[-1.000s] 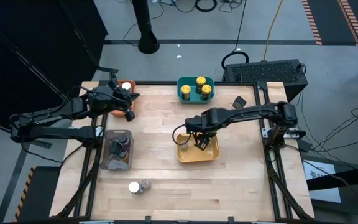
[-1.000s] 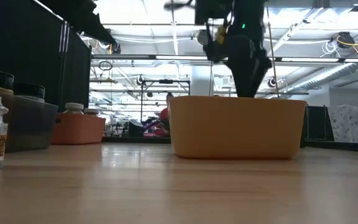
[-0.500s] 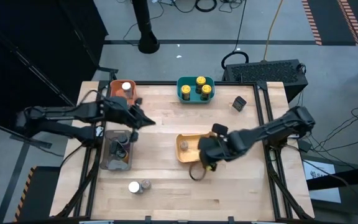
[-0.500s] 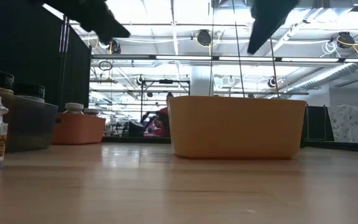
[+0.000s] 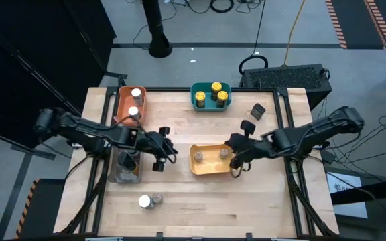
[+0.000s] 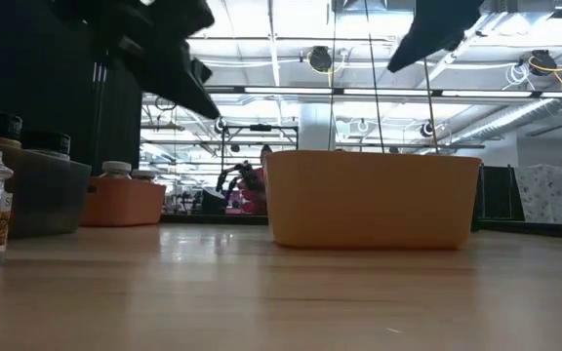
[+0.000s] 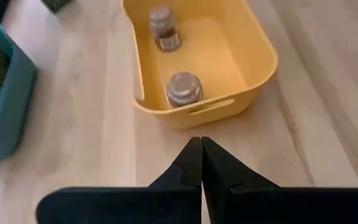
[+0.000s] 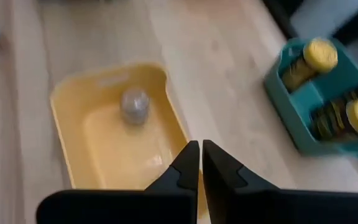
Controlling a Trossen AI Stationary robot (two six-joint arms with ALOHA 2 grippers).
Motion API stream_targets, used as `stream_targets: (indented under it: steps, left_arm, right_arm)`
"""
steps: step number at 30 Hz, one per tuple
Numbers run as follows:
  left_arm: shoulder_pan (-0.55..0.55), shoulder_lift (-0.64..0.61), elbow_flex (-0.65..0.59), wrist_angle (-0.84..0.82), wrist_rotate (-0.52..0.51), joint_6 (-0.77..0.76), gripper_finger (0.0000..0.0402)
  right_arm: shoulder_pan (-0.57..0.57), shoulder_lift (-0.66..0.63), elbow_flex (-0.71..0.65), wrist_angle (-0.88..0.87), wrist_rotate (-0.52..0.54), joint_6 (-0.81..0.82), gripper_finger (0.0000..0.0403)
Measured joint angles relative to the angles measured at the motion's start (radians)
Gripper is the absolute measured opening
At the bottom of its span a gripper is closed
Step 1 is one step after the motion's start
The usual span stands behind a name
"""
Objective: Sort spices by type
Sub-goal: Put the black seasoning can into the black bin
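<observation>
Nearest the front edge of the pale wooden desk, two small cylindrical spice jars stand side by side, one white-lidded and one grey-lidded, with bare wood open all around them and to their right. Farther in, along the left edge, the grey rectangular plastic bin holds dark-lidded jars. The left gripper hovers just beside that bin, over the open strip between it and the yellow rectangular plastic bin; its fingers are pressed together and hold nothing. The yellow bin sits mid-desk with two grey-lidded jars inside, apart from each other. The right gripper hangs at that bin's right rim, its fingers likewise pressed together and empty. Right of it the wood lies bare to the desk's right rail. Toward the far edge, the orange rectangular plastic bin at the left corner carries two white-lidded jars, and the teal rectangular plastic bin at the middle carries three yellow-lidded jars. A small black cube rests alone near the far right corner.
</observation>
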Motion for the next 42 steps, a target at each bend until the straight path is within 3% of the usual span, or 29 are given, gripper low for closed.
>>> stream_targets:
  steps: [6, 10, 23, 42]
  left_arm:
    - [-0.035, 0.131, 0.0, 0.123, -0.001, -0.014, 0.0002]
    - [-0.031, 0.191, 0.0, 0.152, -0.005, -0.011, 0.0002]
    - [0.014, 0.295, 0.0, 0.275, -0.025, -0.03, 0.0001]
    - [0.09, 0.303, 0.0, 0.319, -0.03, 0.002, 0.0001]
  right_arm:
    - [-0.035, -0.172, -0.233, 0.362, -0.002, -0.099, 0.0001]
    - [-0.034, -0.218, -0.304, 0.475, 0.0, -0.112, 0.0]
    - [-0.032, -0.21, -0.314, 0.504, 0.001, -0.099, 0.0]
    - [-0.032, -0.21, -0.314, 0.504, 0.001, -0.074, 0.0]
